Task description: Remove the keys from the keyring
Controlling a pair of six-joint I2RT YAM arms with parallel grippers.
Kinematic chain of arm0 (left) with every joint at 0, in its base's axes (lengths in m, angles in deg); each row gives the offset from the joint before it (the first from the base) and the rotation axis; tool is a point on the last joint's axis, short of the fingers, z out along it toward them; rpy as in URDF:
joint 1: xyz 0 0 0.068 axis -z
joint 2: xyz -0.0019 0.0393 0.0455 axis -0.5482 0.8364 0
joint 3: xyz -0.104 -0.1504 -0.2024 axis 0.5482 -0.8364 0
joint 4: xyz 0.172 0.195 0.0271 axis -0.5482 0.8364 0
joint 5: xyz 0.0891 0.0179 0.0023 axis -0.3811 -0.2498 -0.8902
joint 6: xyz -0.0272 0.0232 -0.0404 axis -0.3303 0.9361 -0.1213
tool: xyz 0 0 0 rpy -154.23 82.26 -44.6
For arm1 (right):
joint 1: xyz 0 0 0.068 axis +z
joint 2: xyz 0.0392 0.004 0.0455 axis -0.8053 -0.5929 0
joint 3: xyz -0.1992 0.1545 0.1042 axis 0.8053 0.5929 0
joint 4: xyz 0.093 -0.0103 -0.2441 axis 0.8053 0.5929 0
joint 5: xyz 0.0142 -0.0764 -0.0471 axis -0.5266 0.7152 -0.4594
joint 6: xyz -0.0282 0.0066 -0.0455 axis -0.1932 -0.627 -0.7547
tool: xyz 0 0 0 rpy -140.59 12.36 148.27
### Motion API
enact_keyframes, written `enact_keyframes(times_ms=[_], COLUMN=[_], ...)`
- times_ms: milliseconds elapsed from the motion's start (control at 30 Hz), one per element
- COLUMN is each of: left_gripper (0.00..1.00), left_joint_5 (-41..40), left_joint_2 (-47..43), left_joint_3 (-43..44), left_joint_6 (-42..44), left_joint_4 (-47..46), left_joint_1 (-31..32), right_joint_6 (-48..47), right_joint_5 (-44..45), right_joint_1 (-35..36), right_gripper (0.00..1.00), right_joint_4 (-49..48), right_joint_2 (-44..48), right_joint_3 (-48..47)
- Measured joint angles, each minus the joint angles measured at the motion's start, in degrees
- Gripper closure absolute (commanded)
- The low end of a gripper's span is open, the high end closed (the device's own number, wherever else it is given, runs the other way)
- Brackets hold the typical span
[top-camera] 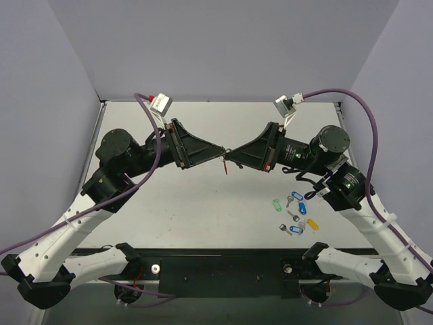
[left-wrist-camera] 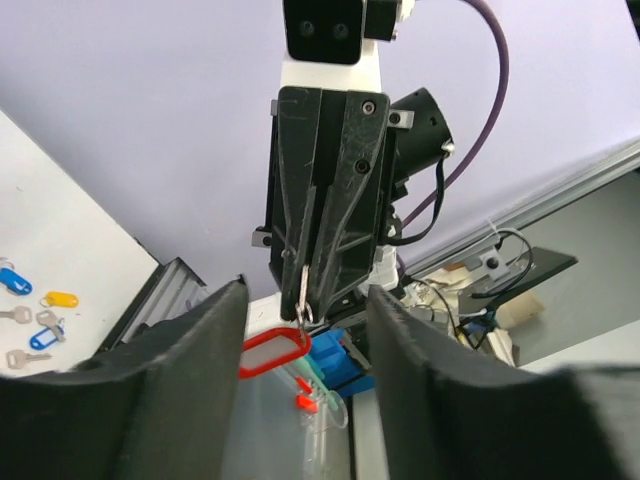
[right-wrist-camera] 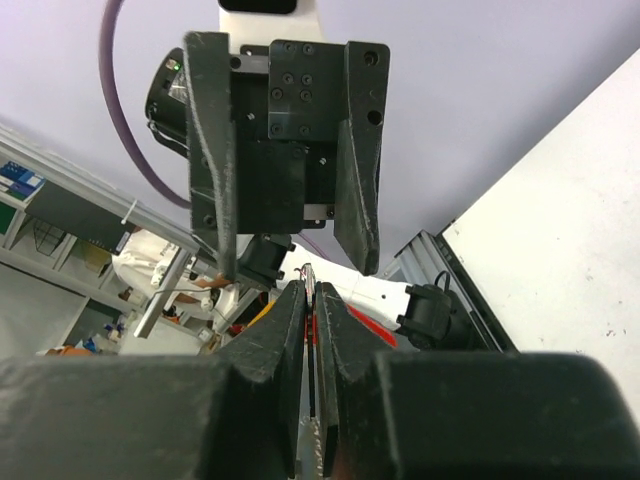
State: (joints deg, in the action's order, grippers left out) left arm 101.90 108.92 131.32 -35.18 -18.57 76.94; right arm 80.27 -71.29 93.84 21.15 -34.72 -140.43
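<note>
- Both arms meet in mid-air above the middle of the table [top-camera: 196, 223], wrists facing each other. My read is that holding the piece off the surface gives both sets of fingers room to work.
- The right gripper [top-camera: 233, 158] is pressed together on the small silvery key [left-wrist-camera: 305, 288], which sits edge-on between its pads.
- The red key tag [left-wrist-camera: 272, 355] dangles below the key toward 7 o'clock in the left wrist view. No finger grips it, and how the two link is too small to read.
- The left gripper [top-camera: 220, 153] is spread wide and holds nothing. In its own wrist view the tag shows between its two fingers, so it looks lined up to close on the tag and let the arms pull apart.
- There's no box, tray or bowl anywhere. A green tag [top-camera: 276, 203], blue tags [top-camera: 301, 203], a yellow tag [top-camera: 312, 223] and loose keys [top-camera: 291, 200] lie bare on the table at 4 o'clock from the grippers, well apart from them.
</note>
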Motion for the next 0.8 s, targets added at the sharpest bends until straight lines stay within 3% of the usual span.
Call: enact_keyframes(times_ms=[300,567,633,700,800], left_gripper=[0.42,0.43,0.37,0.19,0.18], left_joint_5=[-1.3,-4.4,-6.0,-7.0,-8.0], left_joint_2=[-0.5,-4.7,-6.6,-7.6,-8.4], left_joint_3=[0.5,-2.9,-5.0,-6.0,-6.9], left_joint_6=[2.1,3.7,3.9,4.3,5.4], left_joint_4=[4.5,3.9,3.3,2.4,-0.1], left_joint_1=[-0.8,-0.9,-0.9,-0.9,-0.9], right_joint_6=[-1.0,0.6,1.3,1.9,2.1], right_joint_5=[0.2,2.7,3.8,4.9,6.4], right_joint_1=[-0.1,-0.9,-1.2,-1.2,-1.3], right_gripper=[1.0,1.0,1.0,1.0,1.0], right_joint_4=[1.2,0.9,1.0,1.3,1.9], right_joint_2=[0.1,1.2,1.3,1.2,1.2], right_joint_3=[1.0,2.1,2.5,2.5,2.5])
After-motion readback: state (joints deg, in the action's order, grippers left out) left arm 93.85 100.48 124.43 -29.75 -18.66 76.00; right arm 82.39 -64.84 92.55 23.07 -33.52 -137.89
